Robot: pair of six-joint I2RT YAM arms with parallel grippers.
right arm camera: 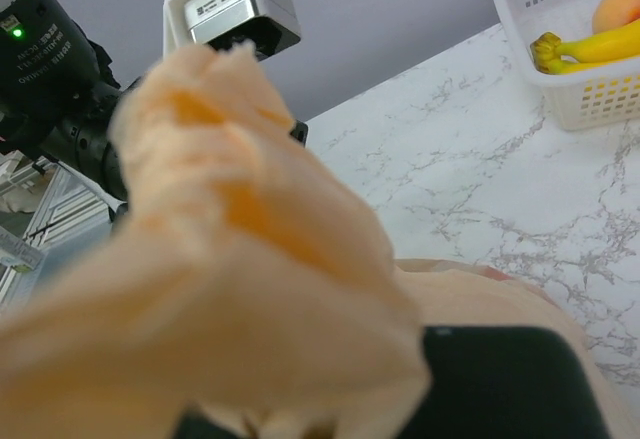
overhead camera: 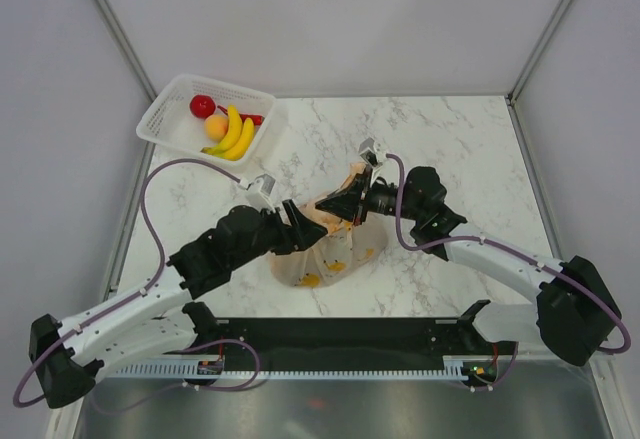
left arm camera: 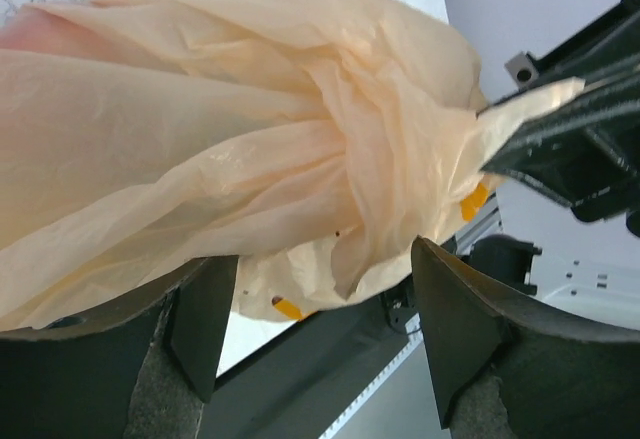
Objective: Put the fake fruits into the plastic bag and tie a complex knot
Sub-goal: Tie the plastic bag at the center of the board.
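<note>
Top external view puts the white basket (overhead camera: 172, 119) at ten o'clock, with the red apple (overhead camera: 202, 106) and bananas (overhead camera: 235, 131) lying in it, not yet bagged. At centre the left gripper (overhead camera: 310, 229) reaches in from eight o'clock. Its jaws are spread wide around the gathered neck of the plastic bag (overhead camera: 335, 259), likely to steady the bunch for tying. From three o'clock the right gripper (overhead camera: 332, 204) is clamped on a handle strip (left arm camera: 535, 101), holding it raised. Bare table (overhead camera: 470, 159) lies toward two o'clock, while the near edge at six o'clock runs close below the bag, so pulling room is mostly outward.
</note>
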